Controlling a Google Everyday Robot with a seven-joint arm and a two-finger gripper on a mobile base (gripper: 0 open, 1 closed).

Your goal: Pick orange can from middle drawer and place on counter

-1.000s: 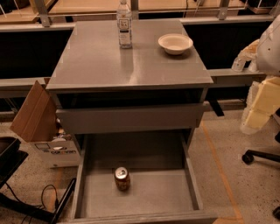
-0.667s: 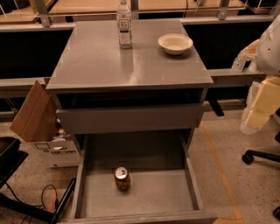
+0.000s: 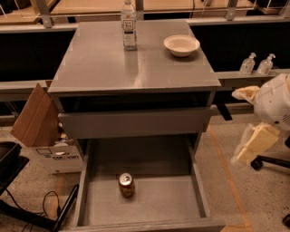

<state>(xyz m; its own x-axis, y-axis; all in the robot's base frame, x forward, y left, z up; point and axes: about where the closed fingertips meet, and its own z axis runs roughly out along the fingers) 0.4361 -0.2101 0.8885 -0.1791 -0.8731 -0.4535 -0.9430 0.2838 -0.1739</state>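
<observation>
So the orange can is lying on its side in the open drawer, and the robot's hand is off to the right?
Not quite. The camera view shows the orange can standing upright, silver top up, in the open middle drawer. The hand is off to the right, as you said, well apart from the can.

I see speckled floor (image 3: pixel 27 186), orange tape line (image 3: pixel 226 172), cardboard box (image 3: pixel 34 118) left, chair base (image 3: pixel 271 161) right, wood bench (image 3: pixel 90 6) behind.

End effector (image 3: pixel 256 141): right edge, beside the middle drawer (image 3: pixel 163 199); arm (image 3: pixel 276 106) cropped by frame. Drawer front lip cut off below. Bottle (image 3: pixel 129 25): cap cropped, label unreadable.
</observation>
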